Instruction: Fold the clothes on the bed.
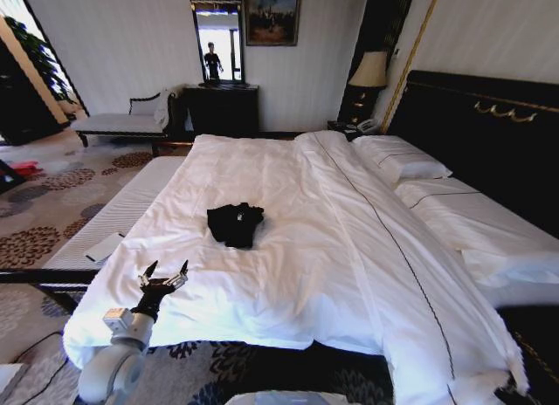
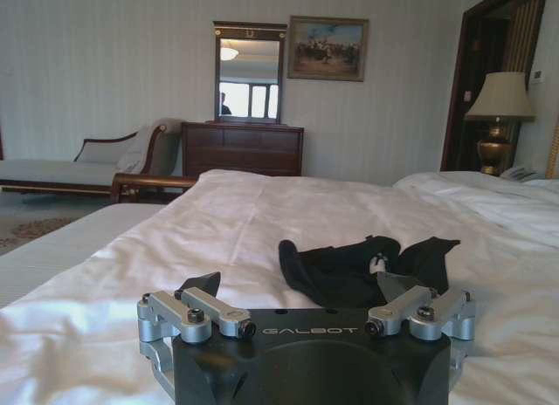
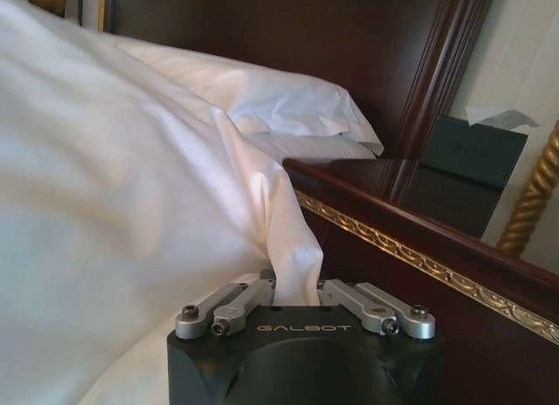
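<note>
1. My left gripper (image 1: 166,271) hangs low over the near, left part of the bed (image 1: 349,274), its fingers (image 2: 203,287) spread wide with nothing between them. It is well short of the work, and I judge the step in hand to be my right gripper letting go of the duvet's edge.
2. My right gripper (image 3: 293,287) sits far off at the bed's right side, by the dark wood frame (image 3: 410,248), nosed against a hanging fold of the white duvet (image 3: 113,187). Its fingers are nearly closed on that cloth, and whether they are starting to open I cannot tell, so I'd free it before bringing it in.
3. Ahead of my left fingers lies the black T-shirt (image 1: 235,223), crumpled in a heap near the middle of the duvet, apart from both grippers and from the pillows (image 1: 397,161).
4. To do this well, I'd come in low and level, aim for an outer edge of the heap rather than its bunched centre, and pinch only the black fabric, not the duvet beneath.
5. The shirt needs spreading flat before any fold will hold.
</note>
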Available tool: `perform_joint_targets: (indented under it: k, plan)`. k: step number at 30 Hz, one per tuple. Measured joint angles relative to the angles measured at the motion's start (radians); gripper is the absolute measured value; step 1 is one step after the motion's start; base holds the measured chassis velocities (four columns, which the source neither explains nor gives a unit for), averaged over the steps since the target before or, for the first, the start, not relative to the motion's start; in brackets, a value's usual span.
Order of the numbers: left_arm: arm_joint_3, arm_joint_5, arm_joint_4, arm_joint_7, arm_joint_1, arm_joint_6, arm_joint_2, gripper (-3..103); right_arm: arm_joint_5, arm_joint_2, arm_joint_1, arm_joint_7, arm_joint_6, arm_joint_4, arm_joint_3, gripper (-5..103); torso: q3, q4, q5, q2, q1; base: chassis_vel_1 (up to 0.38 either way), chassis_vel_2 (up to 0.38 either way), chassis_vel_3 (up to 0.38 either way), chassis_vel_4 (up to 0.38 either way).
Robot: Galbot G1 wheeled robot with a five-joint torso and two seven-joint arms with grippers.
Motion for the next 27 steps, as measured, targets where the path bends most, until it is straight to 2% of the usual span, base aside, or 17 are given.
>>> perform_joint_targets:
  k: [2, 5, 8, 10, 11, 13, 16, 19, 20, 21, 24, 27]
  plan:
    - [0.001, 0.001, -0.002, -0.001, 0.001, 0.000, -0.001, 100, 0.002, 0.019, -0.011, 0.001, -0.007, 0.040, 0.003, 23, 0.000, 0.0005, 0.0000, 0.000, 0.000, 0.000, 0.000, 0.000, 0.000]
    - [0.001, 0.001, -0.003, -0.002, 0.001, 0.000, -0.001, 100, 0.002, 0.023, -0.013, 0.002, -0.007, 0.046, 0.003, 28, 0.000, 0.0012, 0.0000, 0.000, 0.000, 0.000, 0.000, 0.000, 0.000]
    - [-0.002, 0.001, -0.007, -0.002, 0.005, 0.001, -0.001, 100, 0.003, 0.021, -0.020, 0.005, -0.004, 0.046, 0.014, 45, 0.000, 0.0015, 0.0001, 0.000, 0.000, 0.000, 0.000, 0.000, 0.000]
    - [-0.003, 0.001, -0.008, -0.002, 0.007, 0.001, -0.001, 100, 0.003, 0.020, -0.023, 0.005, -0.001, 0.045, 0.019, 45, 0.000, 0.0014, 0.0001, 0.000, 0.000, 0.000, 0.000, 0.000, 0.000]
    - [-0.004, 0.000, -0.009, -0.002, 0.009, 0.000, -0.001, 100, 0.005, 0.019, -0.031, 0.006, 0.005, 0.045, 0.027, 56, 0.000, 0.0014, 0.0001, 0.000, 0.000, 0.000, 0.000, 0.000, 0.000]
    - [-0.005, 0.000, -0.009, -0.002, 0.010, 0.000, -0.001, 100, 0.008, 0.019, -0.039, 0.006, 0.009, 0.048, 0.034, 56, 0.000, 0.0013, 0.0002, 0.000, 0.000, 0.000, 0.000, 0.000, 0.000]
    - [-0.008, -0.002, -0.009, -0.001, 0.007, -0.002, -0.001, 100, 0.007, 0.029, -0.071, 0.005, 0.028, 0.085, 0.054, 73, 0.000, 0.0014, 0.0001, 0.000, 0.000, 0.000, 0.000, 0.000, 0.000]
    - [-0.009, -0.005, -0.010, -0.001, 0.004, -0.003, -0.001, 100, 0.002, 0.039, -0.095, 0.001, 0.042, 0.127, 0.065, 78, 0.000, 0.0010, 0.0001, 0.000, 0.000, 0.000, 0.000, 0.000, 0.000]
    - [-0.010, -0.007, -0.010, -0.001, 0.004, -0.003, -0.001, 100, 0.002, 0.044, -0.108, -0.004, 0.047, 0.165, 0.073, 89, 0.000, 0.0010, 0.0002, 0.000, 0.000, 0.000, 0.000, 0.000, 0.000]
    - [-0.010, -0.007, -0.010, -0.001, 0.003, -0.003, -0.001, 100, 0.003, 0.047, -0.116, -0.008, 0.051, 0.198, 0.079, 89, 0.000, 0.0010, 0.0002, 0.000, 0.000, 0.000, 0.000, 0.000, 0.000]
    - [-0.010, -0.007, -0.011, 0.000, 0.004, -0.003, -0.001, 100, 0.011, 0.048, -0.127, -0.025, 0.066, 0.262, 0.088, 97, 0.000, 0.0013, 0.0001, 0.000, 0.000, 0.000, 0.000, 0.000, 0.000]
    - [-0.010, -0.007, -0.015, 0.000, 0.006, -0.003, 0.001, 100, 0.032, 0.039, -0.145, -0.068, 0.080, 0.402, 0.095, 100, 0.000, 0.0014, -0.0001, 0.000, 0.000, 0.000, 0.000, 0.000, 0.000]
